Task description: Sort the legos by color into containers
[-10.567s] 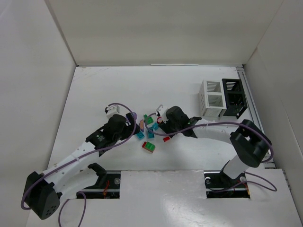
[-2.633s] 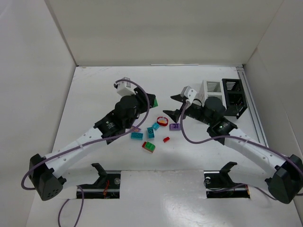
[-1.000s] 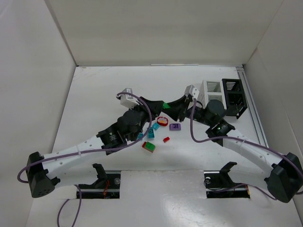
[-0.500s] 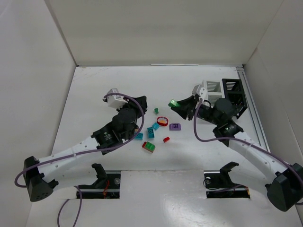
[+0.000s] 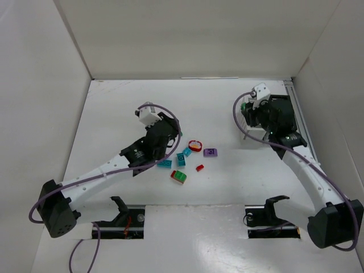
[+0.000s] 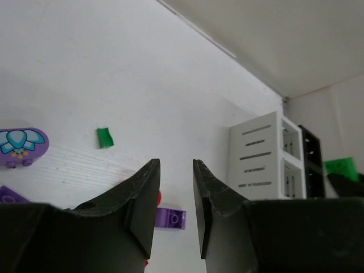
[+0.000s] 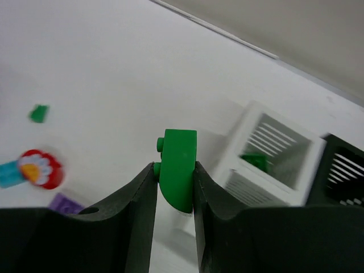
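Note:
My right gripper (image 7: 176,170) is shut on a green lego (image 7: 177,168), held upright between the jaws. It hangs beside the white container (image 7: 267,153), which has another green lego (image 7: 254,161) inside; the black container (image 7: 341,170) stands next to it. From above, the right gripper (image 5: 244,107) hovers at the white container's (image 5: 254,132) left side. My left gripper (image 6: 176,165) is open a narrow gap and holds nothing. It hovers over the pile, where a small green lego (image 6: 104,137) and a purple lego (image 6: 170,218) lie on the table.
Loose legos lie mid-table: teal ones (image 5: 181,159), a red and white round piece (image 5: 195,145), a purple brick (image 5: 210,152), a small red one (image 5: 199,168), a red-and-green stack (image 5: 178,177). The black container (image 5: 282,116) stands near the right wall.
The right gripper has carried the green lego from mid-table up and right to the white container. The left gripper drew back over the pile; its jaws closed to a narrow gap.

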